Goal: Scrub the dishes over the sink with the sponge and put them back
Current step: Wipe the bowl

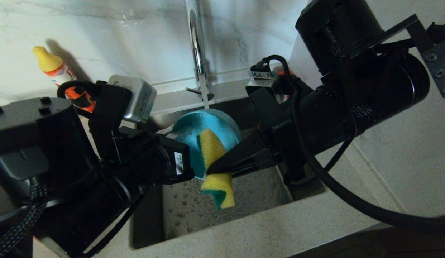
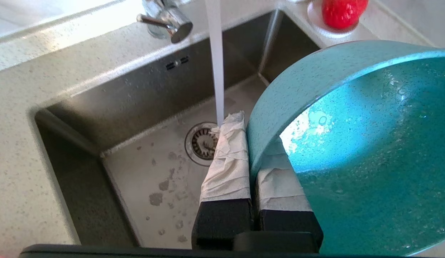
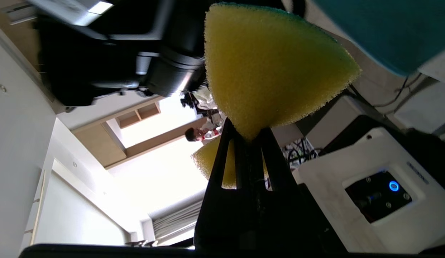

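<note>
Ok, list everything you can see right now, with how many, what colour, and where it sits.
bowl: one, teal, tipped on edge over the sink, in the left claw
sponge: one, yellow with a green layer, pinched in the middle in front of the bowl, in the right claw
sink: one, dark steel, below both arms
tap: one, chrome, behind the sink, water running
bottle: one, yellow-capped, counter far left
saucer with red fruit: one, white, counter corner
left claw: shut on the bowl's rim
right claw: shut on the sponge
</note>
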